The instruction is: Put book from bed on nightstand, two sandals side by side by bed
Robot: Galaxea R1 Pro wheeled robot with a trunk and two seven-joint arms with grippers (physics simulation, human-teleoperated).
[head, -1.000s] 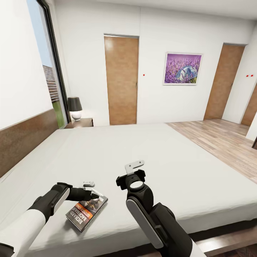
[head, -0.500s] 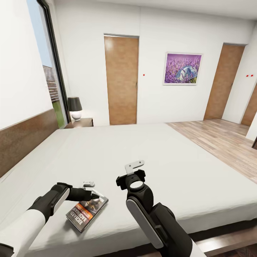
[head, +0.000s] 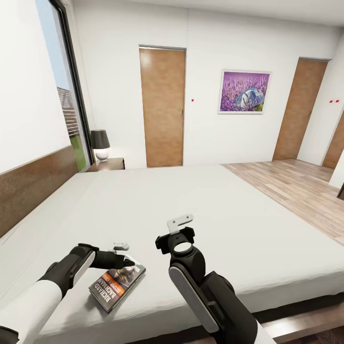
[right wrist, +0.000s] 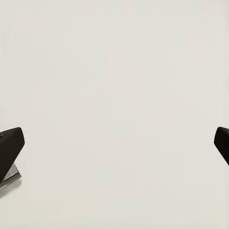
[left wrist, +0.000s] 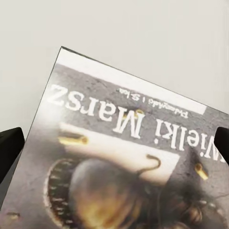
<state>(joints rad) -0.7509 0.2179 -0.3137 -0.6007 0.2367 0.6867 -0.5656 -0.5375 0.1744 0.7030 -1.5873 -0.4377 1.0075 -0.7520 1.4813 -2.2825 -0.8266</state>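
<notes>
The book (head: 117,283) lies flat on the bed (head: 200,210) near its front edge, dark cover up with an orange band. My left gripper (head: 128,261) hangs low over the book's far end. In the left wrist view the cover (left wrist: 124,157) sits close between the spread fingertips (left wrist: 9,148), so that gripper (left wrist: 114,148) is open. My right gripper (head: 180,222) hovers over bare mattress to the right of the book, and its fingertips (right wrist: 10,143) stand wide apart, open and empty. A nightstand (head: 107,165) stands at the far left corner of the bed. The sandals are out of view.
A black-shaded lamp (head: 100,143) stands on the nightstand. The dark headboard (head: 33,186) runs along the left under a tall window (head: 64,86). Brown doors (head: 162,107) and a lavender picture (head: 244,91) are on the far wall. Wood floor (head: 291,186) opens to the right.
My left gripper has edged slightly further over the book. The right arm has not moved.
</notes>
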